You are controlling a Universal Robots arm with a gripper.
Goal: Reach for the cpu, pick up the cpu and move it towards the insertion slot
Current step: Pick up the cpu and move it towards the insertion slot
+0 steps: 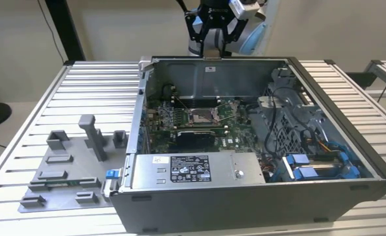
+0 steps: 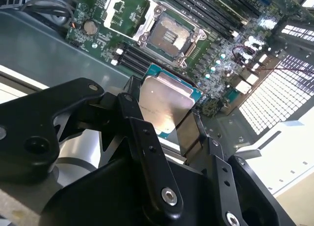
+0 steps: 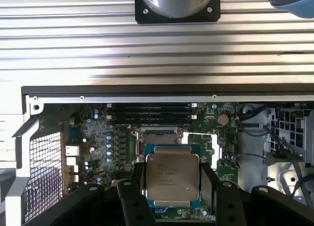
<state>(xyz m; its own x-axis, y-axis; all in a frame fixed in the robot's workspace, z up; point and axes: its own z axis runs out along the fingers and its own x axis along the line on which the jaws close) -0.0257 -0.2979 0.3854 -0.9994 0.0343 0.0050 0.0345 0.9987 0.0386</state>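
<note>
So the open computer case (image 1: 259, 162) sits on the slatted table (image 1: 81, 93), and the gripper (image 1: 210, 29) hangs above its back wall. In the first wrist view its fingers (image 3: 210, 186) are closed on the cpu (image 3: 172, 176), well above the insertion slot (image 1: 203, 116). It's likely light, stiff and fragile underneath, so edge-gripping like this seems right.
</note>
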